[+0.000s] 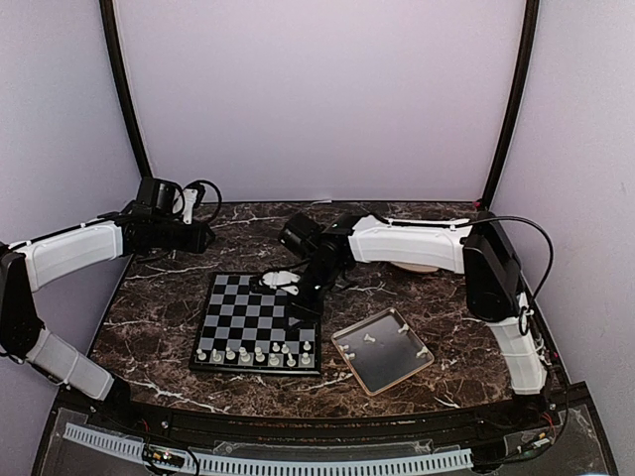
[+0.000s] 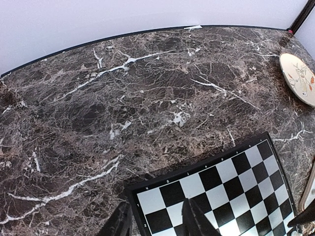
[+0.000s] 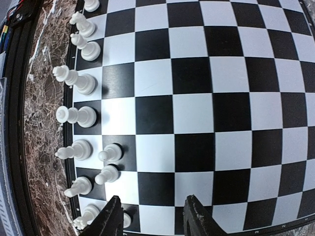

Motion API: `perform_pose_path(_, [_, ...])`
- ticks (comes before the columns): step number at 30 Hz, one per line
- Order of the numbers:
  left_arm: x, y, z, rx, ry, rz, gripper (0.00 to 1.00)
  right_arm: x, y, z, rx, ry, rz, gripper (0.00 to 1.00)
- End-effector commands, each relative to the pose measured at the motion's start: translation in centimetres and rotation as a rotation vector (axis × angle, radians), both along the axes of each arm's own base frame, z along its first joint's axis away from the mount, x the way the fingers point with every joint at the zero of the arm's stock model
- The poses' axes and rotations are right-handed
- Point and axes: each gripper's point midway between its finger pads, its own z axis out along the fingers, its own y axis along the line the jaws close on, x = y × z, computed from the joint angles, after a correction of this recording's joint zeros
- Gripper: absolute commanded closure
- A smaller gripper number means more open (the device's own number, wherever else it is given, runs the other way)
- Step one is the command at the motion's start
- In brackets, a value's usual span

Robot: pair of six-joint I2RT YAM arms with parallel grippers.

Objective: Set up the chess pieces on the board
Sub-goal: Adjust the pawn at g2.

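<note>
Top external shows the board [image 1: 256,322] with some ten pieces [image 1: 258,354] along its near edge, second rank mostly unfilled, about five more in the tray [image 1: 362,325] just right of it; the right tool [image 3: 152,199] over the board and the left tool [image 2: 156,206] beyond its far-left corner gape empty.

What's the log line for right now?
right gripper: open, empty, over board | left gripper: open, empty | chess pieces: near rows | tray: holds pieces
</note>
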Motion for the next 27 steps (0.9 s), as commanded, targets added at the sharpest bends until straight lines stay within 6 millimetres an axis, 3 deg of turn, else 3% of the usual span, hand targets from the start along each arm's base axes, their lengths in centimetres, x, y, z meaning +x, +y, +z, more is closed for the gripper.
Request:
perform_pose_path(1, [0.1,-0.2,1.4,-0.019,-0.044,-0.01,0.63,-2.0,0.7,-0.6,-0.02,0.034,0.036,0.57])
perform_pose_path(27, [0.2,-0.3,0.5,-0.011,-0.014,-0.012,0.63,-4.6,1.8,-1.5,-0.039,0.046,0.095,0.58])
